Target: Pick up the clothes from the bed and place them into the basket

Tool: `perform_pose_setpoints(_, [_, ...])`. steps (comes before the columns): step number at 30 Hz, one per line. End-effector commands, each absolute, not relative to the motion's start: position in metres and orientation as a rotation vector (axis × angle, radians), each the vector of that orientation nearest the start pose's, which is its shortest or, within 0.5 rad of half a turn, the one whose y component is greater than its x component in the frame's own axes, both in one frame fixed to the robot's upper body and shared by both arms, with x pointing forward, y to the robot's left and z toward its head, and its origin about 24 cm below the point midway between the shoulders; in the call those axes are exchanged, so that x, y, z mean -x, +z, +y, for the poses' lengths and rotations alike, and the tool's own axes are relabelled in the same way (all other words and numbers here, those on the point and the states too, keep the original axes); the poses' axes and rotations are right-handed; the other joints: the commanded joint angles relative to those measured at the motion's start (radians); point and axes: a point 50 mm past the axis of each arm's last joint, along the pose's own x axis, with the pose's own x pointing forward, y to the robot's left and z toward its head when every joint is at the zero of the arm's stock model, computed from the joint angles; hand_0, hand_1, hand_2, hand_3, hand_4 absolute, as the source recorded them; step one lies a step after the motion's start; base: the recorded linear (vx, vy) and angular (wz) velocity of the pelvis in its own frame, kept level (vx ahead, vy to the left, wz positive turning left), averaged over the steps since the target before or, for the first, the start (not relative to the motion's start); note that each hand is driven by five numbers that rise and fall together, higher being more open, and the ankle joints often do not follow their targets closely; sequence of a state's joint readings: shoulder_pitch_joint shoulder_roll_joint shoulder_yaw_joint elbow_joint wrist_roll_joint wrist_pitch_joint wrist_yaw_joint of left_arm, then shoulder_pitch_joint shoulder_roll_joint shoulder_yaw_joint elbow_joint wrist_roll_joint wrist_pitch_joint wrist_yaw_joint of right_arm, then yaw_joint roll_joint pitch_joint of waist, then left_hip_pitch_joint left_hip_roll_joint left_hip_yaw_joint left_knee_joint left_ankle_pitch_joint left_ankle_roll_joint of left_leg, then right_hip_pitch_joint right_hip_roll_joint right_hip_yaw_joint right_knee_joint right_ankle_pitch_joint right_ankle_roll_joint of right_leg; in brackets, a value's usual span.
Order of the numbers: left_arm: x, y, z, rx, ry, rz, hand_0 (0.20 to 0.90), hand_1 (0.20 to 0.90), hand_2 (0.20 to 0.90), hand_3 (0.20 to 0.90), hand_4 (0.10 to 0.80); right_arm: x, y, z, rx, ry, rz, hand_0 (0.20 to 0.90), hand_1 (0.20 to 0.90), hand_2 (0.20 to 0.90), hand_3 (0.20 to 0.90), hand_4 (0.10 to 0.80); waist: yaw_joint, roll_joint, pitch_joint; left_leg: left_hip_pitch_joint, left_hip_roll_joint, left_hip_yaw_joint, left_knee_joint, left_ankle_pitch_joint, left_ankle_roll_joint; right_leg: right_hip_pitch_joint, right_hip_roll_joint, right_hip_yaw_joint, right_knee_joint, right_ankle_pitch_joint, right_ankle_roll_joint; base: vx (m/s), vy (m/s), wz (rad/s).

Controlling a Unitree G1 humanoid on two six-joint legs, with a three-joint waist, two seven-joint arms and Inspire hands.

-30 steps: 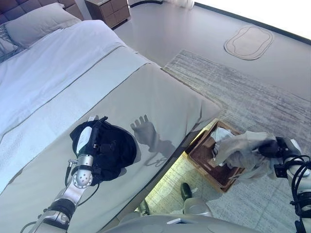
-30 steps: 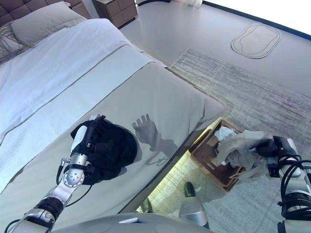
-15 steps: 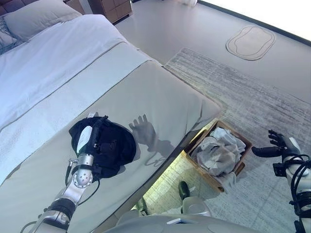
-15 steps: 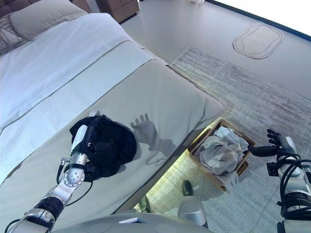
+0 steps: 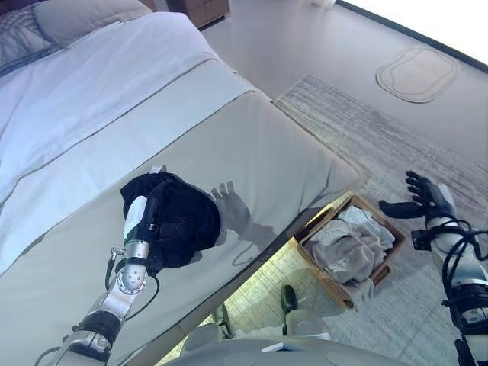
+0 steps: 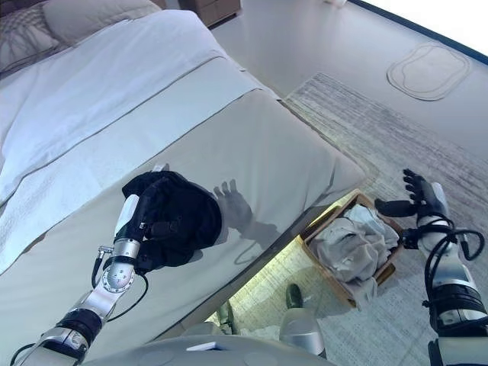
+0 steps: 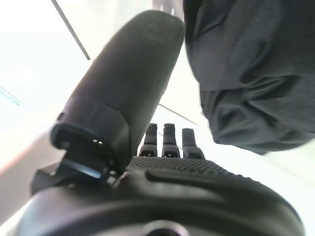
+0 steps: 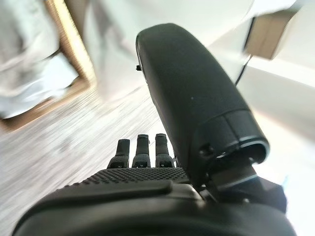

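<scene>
A black garment (image 5: 183,217) lies bunched on the grey cover of the bed (image 5: 259,145), near its front edge. My left hand (image 5: 146,223) is in the air above it with straight fingers; in the left wrist view the black garment (image 7: 246,73) shows beside the thumb (image 7: 133,69). A brown basket (image 5: 324,267) stands on the floor beside the bed and holds grey and white clothes (image 5: 347,245); one piece hangs over its front rim. My right hand (image 5: 421,200) is open and empty in the air, to the right of the basket and above it.
A pillow (image 5: 84,17) lies at the head of the bed, with a wooden nightstand (image 5: 207,8) beyond it. A grey rug (image 5: 396,145) lies under the basket. An oval mat (image 5: 418,72) lies farther off on the floor.
My right hand has let go of the grey garment, which now lies in the basket, and has drawn back open to the right. The camera has shifted. My left hand stays above the black garment.
</scene>
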State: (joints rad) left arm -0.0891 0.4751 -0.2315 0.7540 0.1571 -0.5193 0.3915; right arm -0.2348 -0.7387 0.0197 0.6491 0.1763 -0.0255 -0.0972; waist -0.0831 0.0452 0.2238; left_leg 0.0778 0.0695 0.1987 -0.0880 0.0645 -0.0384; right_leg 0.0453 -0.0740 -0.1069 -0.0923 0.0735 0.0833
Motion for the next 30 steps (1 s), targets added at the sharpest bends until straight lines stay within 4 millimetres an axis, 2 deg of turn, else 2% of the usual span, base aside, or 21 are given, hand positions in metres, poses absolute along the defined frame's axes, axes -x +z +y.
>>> perform_pose_setpoints(1, [-0.245, -0.003, 0.264, -0.671, 0.217, -0.062, 0.9, 0.9, 0.9, 0.9, 0.8, -0.311, 0.117, -0.328, 0.62, -0.316, -0.037, 0.9, 0.9, 0.9, 0.9, 0.8, 0.055, -0.046, -0.055, 0.011, -0.036, -0.08, 0.091, -0.137, -0.005, -0.024, 0.004, -0.044, 0.128, -0.109, -0.015, 0.079, -0.024, 0.23])
perform_pose_setpoints(8, [-0.237, -0.01, 0.268, -0.665, 0.239, -0.016, 0.9, 0.9, 0.9, 0.9, 0.8, -0.334, 0.142, -0.307, 0.851, -0.334, -0.123, 0.9, 0.9, 0.9, 0.9, 0.8, 0.125, -0.048, -0.042, -0.02, -0.053, -0.15, 0.141, -0.145, -0.008, -0.008, -0.011, -0.088, 0.163, -0.141, -0.037, 0.089, -0.001, 0.3])
perform_pose_setpoints(14, [-0.227, -0.015, 0.274, -0.663, 0.251, 0.015, 0.9, 0.9, 0.9, 0.9, 0.8, -0.346, 0.151, -0.29, 1.01, -0.291, -0.131, 0.9, 0.9, 0.9, 0.9, 0.8, 0.172, -0.052, -0.027, -0.042, -0.063, -0.191, 0.176, -0.148, -0.011, -0.004, -0.022, -0.127, 0.195, -0.165, -0.054, 0.099, 0.015, 0.35])
perform_pose_setpoints(17, [-0.226, -0.009, 0.278, -0.668, 0.245, 0.003, 0.9, 0.9, 0.9, 0.9, 0.8, -0.355, 0.17, -0.28, 1.139, -0.294, -0.199, 0.9, 0.9, 0.9, 0.9, 0.8, 0.221, -0.049, 0.015, -0.099, -0.071, -0.225, 0.246, -0.156, -0.01, -0.039, -0.031, -0.169, 0.285, -0.206, -0.076, 0.039, 0.035, 0.37])
perform_pose_setpoints(23, [-0.227, 0.003, 0.282, -0.666, 0.236, -0.046, 0.9, 0.9, 0.9, 0.9, 0.8, -0.369, 0.204, -0.267, 1.23, -0.296, -0.258, 0.9, 0.9, 0.9, 0.9, 0.8, 0.292, -0.03, 0.104, -0.197, -0.096, -0.288, 0.32, -0.155, -0.01, -0.115, -0.05, -0.219, 0.391, -0.247, -0.102, -0.042, 0.019, 0.37])
perform_pose_setpoints(25, [-0.231, 0.009, 0.282, -0.669, 0.225, -0.069, 0.9, 0.9, 0.9, 0.9, 0.8, -0.374, 0.22, -0.264, 1.265, -0.319, -0.276, 0.9, 0.9, 0.9, 0.9, 0.8, 0.332, -0.014, 0.155, -0.262, -0.107, -0.306, 0.371, -0.157, -0.002, -0.178, -0.074, -0.255, 0.492, -0.279, -0.118, -0.12, 0.008, 0.4])
perform_pose_setpoints(30, [-0.227, 0.014, 0.281, -0.671, 0.21, -0.1, 0.9, 0.9, 0.9, 0.9, 0.8, -0.379, 0.234, -0.252, 1.318, -0.325, -0.309, 0.9, 0.9, 0.9, 0.9, 0.8, 0.391, 0.013, 0.233, -0.351, -0.139, -0.338, 0.458, -0.162, 0.01, -0.253, -0.119, -0.309, 0.65, -0.327, -0.143, -0.017, 0.003, 0.45])
